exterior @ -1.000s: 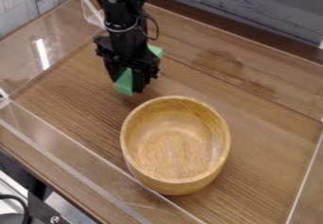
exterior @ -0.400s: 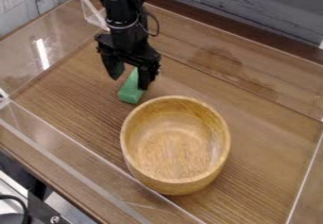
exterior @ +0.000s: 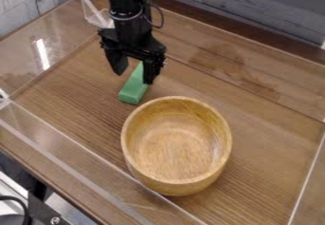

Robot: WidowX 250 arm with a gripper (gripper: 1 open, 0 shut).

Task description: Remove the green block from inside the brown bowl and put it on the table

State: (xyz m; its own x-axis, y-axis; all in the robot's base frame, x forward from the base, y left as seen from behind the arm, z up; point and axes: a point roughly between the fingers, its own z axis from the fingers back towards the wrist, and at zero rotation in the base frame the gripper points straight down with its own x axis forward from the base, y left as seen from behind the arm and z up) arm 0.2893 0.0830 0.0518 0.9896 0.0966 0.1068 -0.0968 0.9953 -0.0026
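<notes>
A: One view only, from above and off to the side of the table (exterior: 254,86). What have you got?

B: The gripper (exterior: 133,69) hangs straight down at the back left, black, with cables running up the arm. Its jaws are spread wide, nothing pinched between them.

A: And the block?

B: The block (exterior: 131,85) is flat on the table, bright green, lying at a slant with one end up under the gripper and the other end pointing down towards the bowl (exterior: 177,144). The two fingers stand on either side of its upper end; I can't tell whether a fingertip grazes it.

A: So it's out of the bowl?

B: Out, yes. The block sits just beyond the bowl's far-left rim, near it but with a strip of table between them. The bowl is upright, pale wood, grain showing inside.

A: Anything else around?

B: Low clear walls (exterior: 76,162) edging the tabletop, catching some glare on the left.
</notes>
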